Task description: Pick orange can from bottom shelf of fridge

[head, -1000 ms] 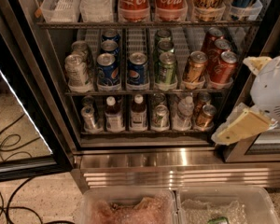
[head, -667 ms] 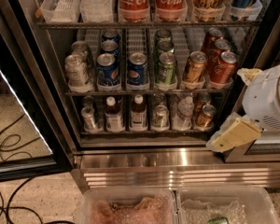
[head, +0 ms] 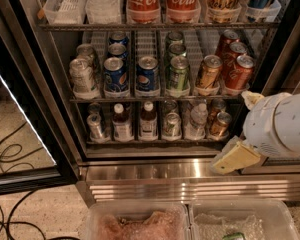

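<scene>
Hovering at lower right, gripper (head: 231, 160) hangs before the fridge (head: 155, 176) steel base; it is spread wide. Orange can (head: 220, 124) stands up-left of it, untouched, rightmost lane of bottom shelf (head: 150, 142). Clear bottle (head: 197, 120) just left of can.

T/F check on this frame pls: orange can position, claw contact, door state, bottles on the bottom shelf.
1. The orange can stands at the right end of the bottom shelf. True.
2. The claw grips the orange can. False: the claw is outside the fridge, below and right of the can, apart from it.
3. The fridge door is shut. False: it is open, swung to the left.
4. Two white-capped bottles stand on the bottom shelf. True.
</scene>
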